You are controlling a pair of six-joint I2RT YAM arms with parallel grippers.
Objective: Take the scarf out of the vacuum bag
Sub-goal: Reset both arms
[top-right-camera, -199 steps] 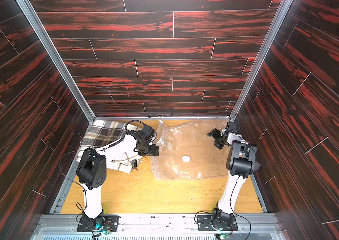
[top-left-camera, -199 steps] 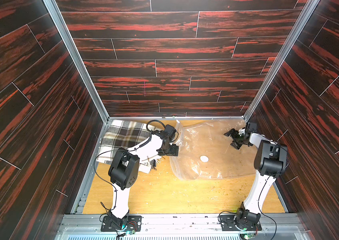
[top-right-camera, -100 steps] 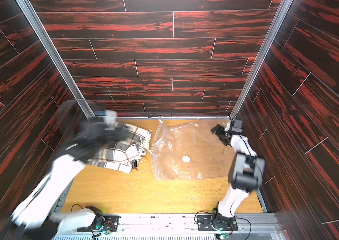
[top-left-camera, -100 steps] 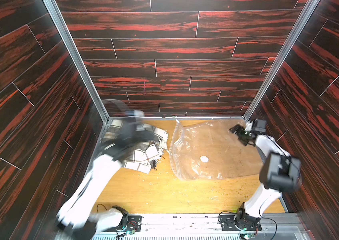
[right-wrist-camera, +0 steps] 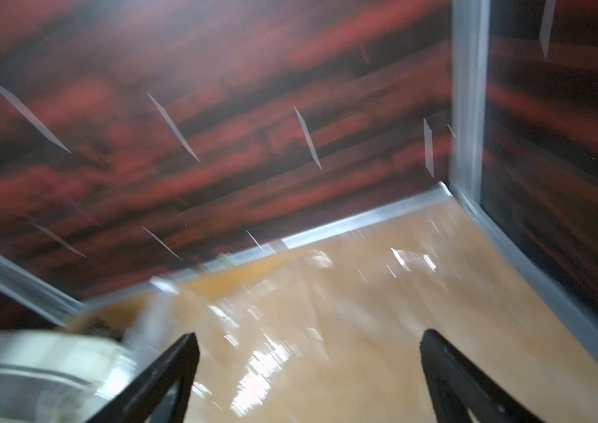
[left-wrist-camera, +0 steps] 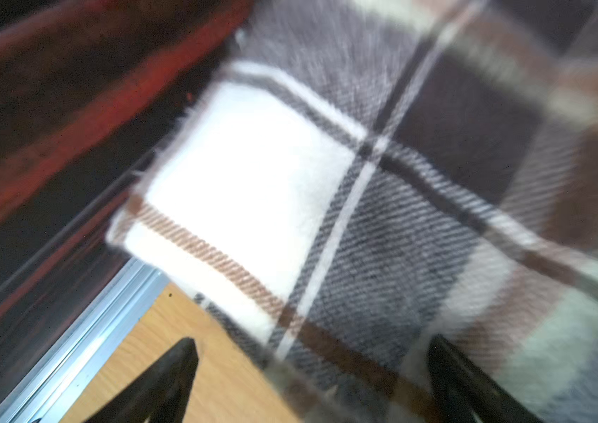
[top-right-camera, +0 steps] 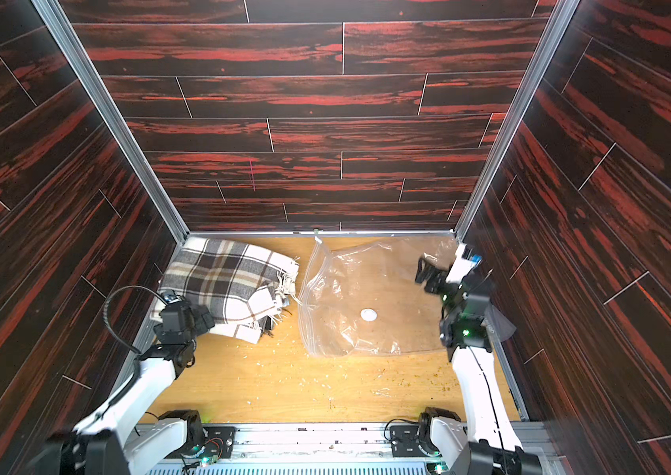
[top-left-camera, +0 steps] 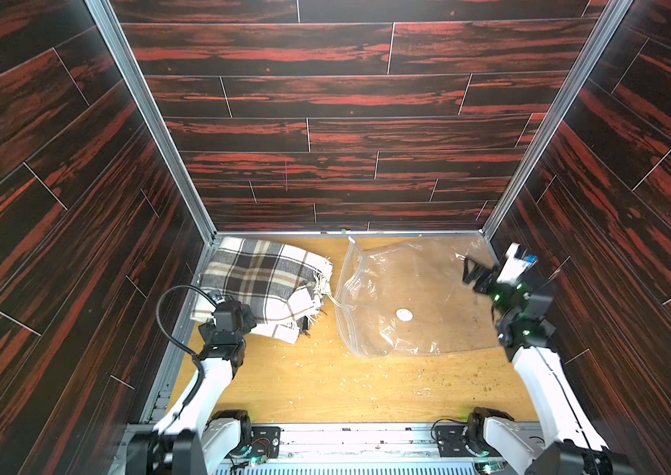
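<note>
The scarf (top-left-camera: 260, 283) lies on the counter (top-left-camera: 325, 382) outside the vacuum bag (top-left-camera: 420, 288), to its left, its near corner under the spread left end effector (left-wrist-camera: 310, 353), while the right end effector (right-wrist-camera: 308, 340), spread too, hovers over the bag

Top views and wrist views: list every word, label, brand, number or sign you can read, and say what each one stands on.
No text can be read in any view.
On the small round white valve disc of the clear crinkly plastic vacuum bag: any marking too small to read.
On the brown-and-cream plaid fabric scarf: none.
On the blue patch by the right wrist: blurred.
</note>
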